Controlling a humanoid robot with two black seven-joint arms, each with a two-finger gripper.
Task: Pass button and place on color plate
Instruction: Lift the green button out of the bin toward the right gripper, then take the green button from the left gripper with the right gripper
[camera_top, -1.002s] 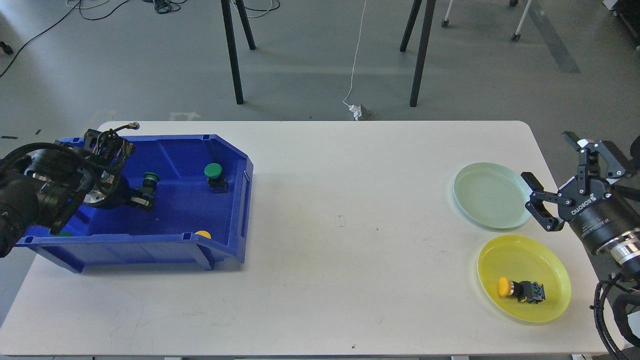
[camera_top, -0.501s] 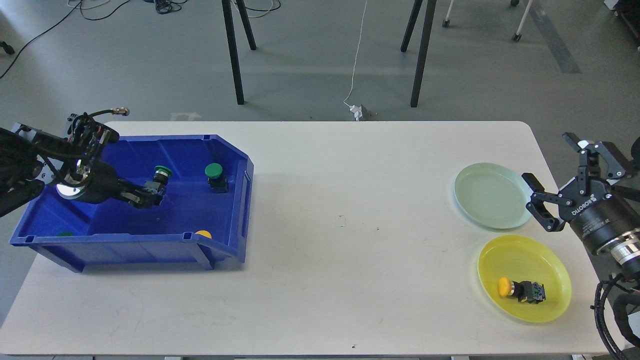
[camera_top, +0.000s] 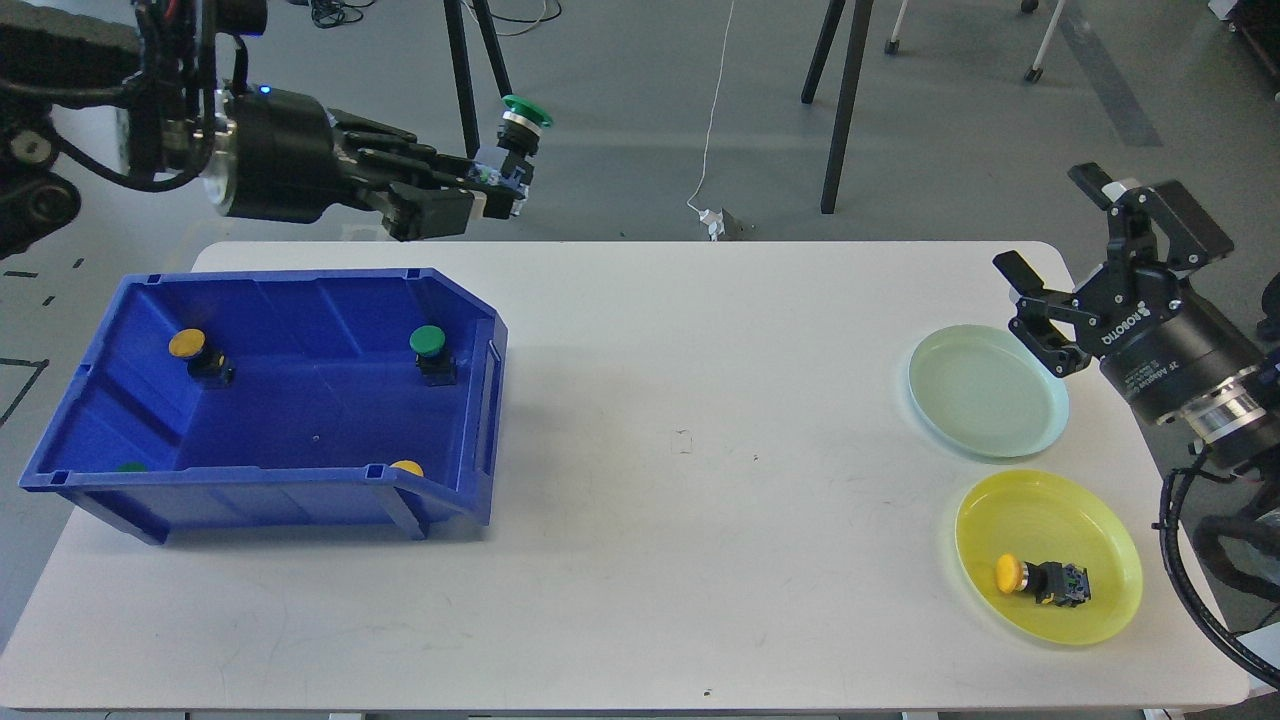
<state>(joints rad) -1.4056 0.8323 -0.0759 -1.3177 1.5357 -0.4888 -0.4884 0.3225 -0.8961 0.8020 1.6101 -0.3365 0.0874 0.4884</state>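
My left gripper (camera_top: 492, 192) is shut on a green push button (camera_top: 514, 135) and holds it high above the table's back edge, right of the blue bin (camera_top: 300, 490). In the bin lie a yellow button (camera_top: 196, 353), a green button (camera_top: 430, 352), and two more buttons half hidden by the front wall, a green one (camera_top: 129, 467) and a yellow one (camera_top: 406, 467). My right gripper (camera_top: 1042, 282) is open and empty above the pale green plate (camera_top: 985, 391). The yellow plate (camera_top: 1047, 556) holds a yellow button (camera_top: 1040, 579).
The white table (camera_top: 680, 520) spans the view. Black stand legs (camera_top: 465, 100) and a white cable (camera_top: 712, 120) are on the floor behind it. My right arm's cables (camera_top: 1200, 570) hang by the table's right edge.
My left gripper has lifted the green button out of the bin and carried it up and to the right. My right gripper has risen and moved slightly left, over the green plate's edge.
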